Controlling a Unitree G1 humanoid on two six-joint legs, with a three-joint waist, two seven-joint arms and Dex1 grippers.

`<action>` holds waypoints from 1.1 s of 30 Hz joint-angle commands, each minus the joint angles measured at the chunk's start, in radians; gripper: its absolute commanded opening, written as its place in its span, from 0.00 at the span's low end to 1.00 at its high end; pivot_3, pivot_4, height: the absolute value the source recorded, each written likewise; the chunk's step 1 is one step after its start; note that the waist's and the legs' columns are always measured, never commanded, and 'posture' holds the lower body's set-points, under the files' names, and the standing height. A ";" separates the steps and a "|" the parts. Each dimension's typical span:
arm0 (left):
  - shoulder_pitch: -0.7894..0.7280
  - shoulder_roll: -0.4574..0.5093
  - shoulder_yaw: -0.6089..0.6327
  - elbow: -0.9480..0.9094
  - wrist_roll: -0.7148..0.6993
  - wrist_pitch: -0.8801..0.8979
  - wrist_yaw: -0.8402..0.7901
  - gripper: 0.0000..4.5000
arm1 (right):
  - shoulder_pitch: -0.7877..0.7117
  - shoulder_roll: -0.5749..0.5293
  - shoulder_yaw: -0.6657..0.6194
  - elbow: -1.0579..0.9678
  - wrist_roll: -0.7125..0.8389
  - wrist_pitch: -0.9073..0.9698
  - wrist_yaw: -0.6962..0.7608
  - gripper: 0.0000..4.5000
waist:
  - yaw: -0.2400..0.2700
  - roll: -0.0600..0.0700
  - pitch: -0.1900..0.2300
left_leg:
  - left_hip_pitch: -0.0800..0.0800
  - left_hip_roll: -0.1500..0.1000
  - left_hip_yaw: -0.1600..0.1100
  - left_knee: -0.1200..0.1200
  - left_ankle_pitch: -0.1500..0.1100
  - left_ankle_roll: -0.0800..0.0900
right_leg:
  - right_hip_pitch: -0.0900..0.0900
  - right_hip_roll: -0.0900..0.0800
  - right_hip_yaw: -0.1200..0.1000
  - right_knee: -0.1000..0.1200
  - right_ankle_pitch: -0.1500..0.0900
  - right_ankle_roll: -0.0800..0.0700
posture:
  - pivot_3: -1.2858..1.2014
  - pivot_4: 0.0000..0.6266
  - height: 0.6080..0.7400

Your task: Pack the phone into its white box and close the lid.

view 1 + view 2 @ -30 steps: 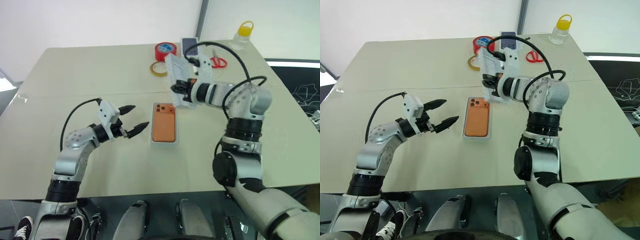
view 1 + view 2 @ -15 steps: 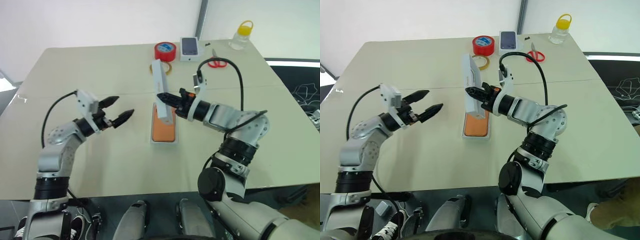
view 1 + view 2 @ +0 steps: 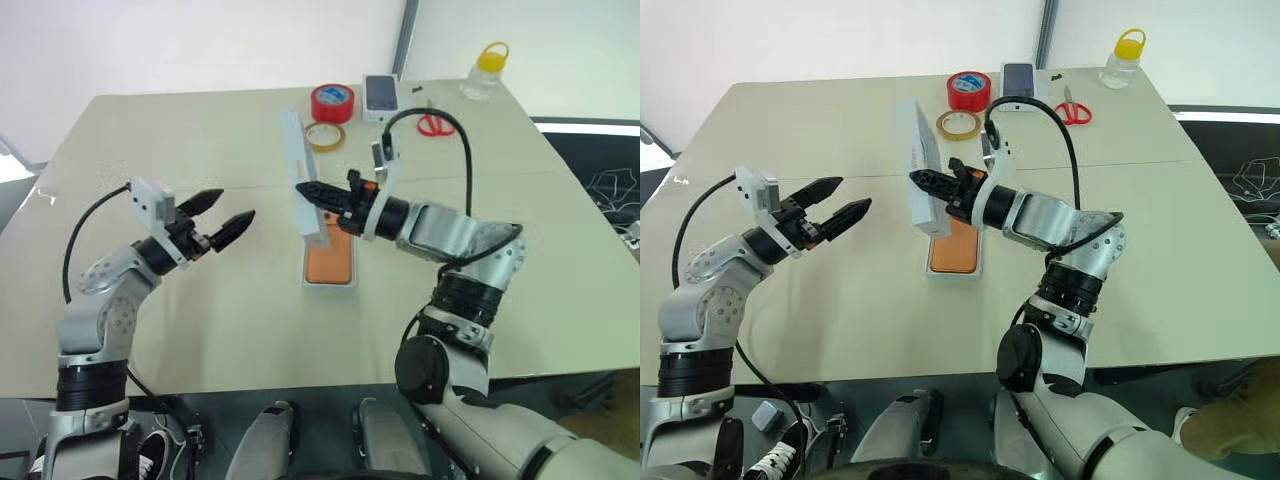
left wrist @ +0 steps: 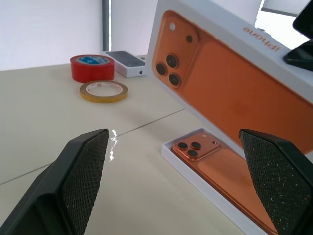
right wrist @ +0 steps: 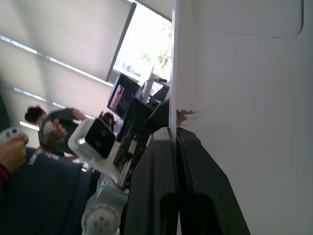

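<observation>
In the middle of the table (image 3: 200, 330) lies the phone (image 3: 331, 262), orange, flat on its face inside the white box (image 4: 172, 155), whose thin rim frames it on all sides; in the left wrist view its dark lens cluster sits at the corner farthest from the robot. Just above it, off the table, the lid (image 3: 300, 180) stands on edge, tilted, its lower end hanging over the far part of the phone without touching it. The lid's outer face, printed with an orange phone, is turned toward the robot's left; its white inner side faces the right arm.

The right pincer (image 3: 312, 192) is clamped tight on the lid's thin wall, the two black fingers pressed together with the edge between them, as the right wrist view shows close up. The left pincer (image 3: 228, 216) hovers above the table to the left of the box, well apart from it, with its fingers spread wide and nothing between them; it points toward the lid.

At the far edge of the table sit a red tape roll (image 3: 332, 102), a yellowish tape ring (image 3: 325, 136) just in front of it, a small white box printed with a dark phone (image 3: 381, 95), red-handled scissors (image 3: 434, 123) and a clear bottle with a yellow cap (image 3: 482, 72).
</observation>
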 commanded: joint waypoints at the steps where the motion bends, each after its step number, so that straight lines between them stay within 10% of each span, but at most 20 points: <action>1: -0.017 -0.001 0.003 -0.040 -0.018 0.002 0.007 1.00 | 0.074 -0.042 0.192 -0.072 -0.079 -0.083 0.113 0.02 | -0.001 0.000 0.000 | 0.000 0.000 0.000 0.000 0.000 0.000 | 0.000 0.000 0.000 0.000 0.000 0.000 | 0.52 0.24 1.00; 14: -0.026 -0.009 -0.008 -0.037 -0.030 0.018 0.025 1.00 | 0.034 -0.523 0.624 -0.125 -0.438 -0.505 0.630 0.02 | -0.002 0.000 0.000 | 0.000 0.000 0.001 0.000 0.000 0.001 | 0.001 0.000 0.000 -0.003 0.000 0.000 | 0.52 0.24 1.00; 29: -0.022 -0.002 0.014 -0.058 -0.072 0.051 0.041 1.00 | 0.240 -0.157 0.587 -0.171 -0.292 -0.492 0.511 0.02 | 0.008 -0.001 0.000 | 0.000 0.000 0.000 0.001 0.000 0.001 | 0.002 0.000 -0.001 -0.003 0.000 0.000 | 0.52 0.24 1.00; 33: -0.015 0.018 0.034 -0.061 -0.098 0.074 0.036 1.00 | 0.275 -0.019 0.463 -0.118 -0.005 -0.296 0.312 0.02 | -0.002 -0.001 0.000 | 0.000 0.001 0.000 0.000 0.000 0.000 | 0.001 0.001 0.000 -0.002 0.000 0.000 | 0.52 0.24 1.00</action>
